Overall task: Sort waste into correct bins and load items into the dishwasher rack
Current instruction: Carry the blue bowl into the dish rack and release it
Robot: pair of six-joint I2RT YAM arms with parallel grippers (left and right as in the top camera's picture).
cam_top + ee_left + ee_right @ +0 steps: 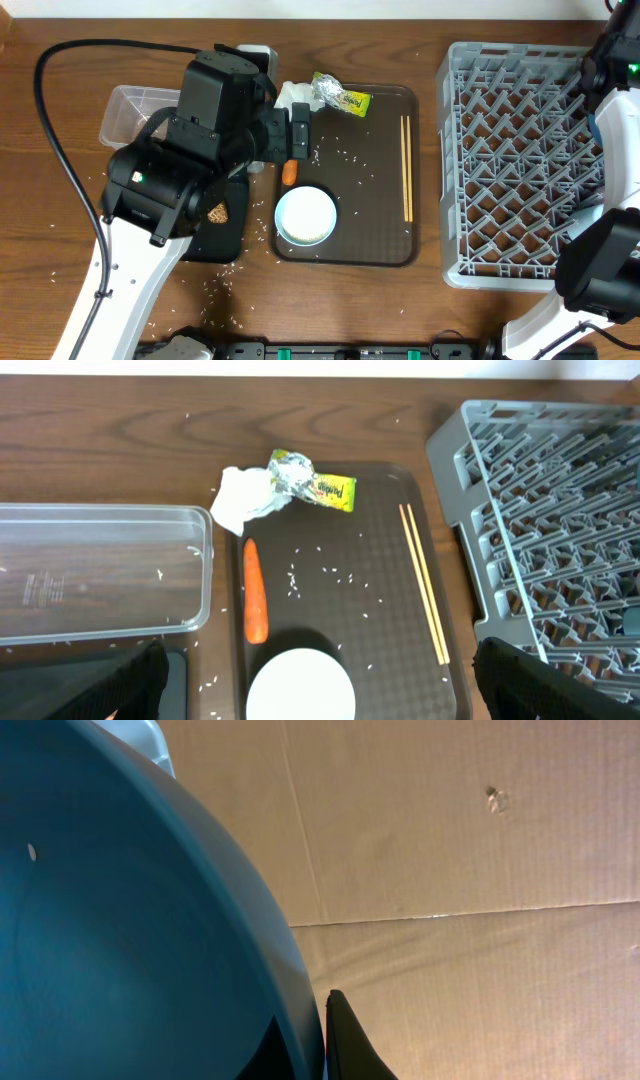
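Left wrist: shows left gripper [320, 660] spread wide, empty (fingers in both bottom corners), with small orange carrot [255, 605] centre-left of frame, ahead, nearer the left finger. Right wrist: finds right gripper [328, 1035] clamped on large dark blue plate [130, 920], filling frame's left.

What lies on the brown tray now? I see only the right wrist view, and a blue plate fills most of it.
Observer: The left wrist view shows a white bowl, a carrot and a pair of chopsticks on the brown tray.
Operator: Does the left hand hold something?
Observer: No, the left hand is open and empty, above the tray.
Operator: Where is the wrapper?
Observer: The yellow-green wrapper lies at the tray's far edge, touching the white tissue.
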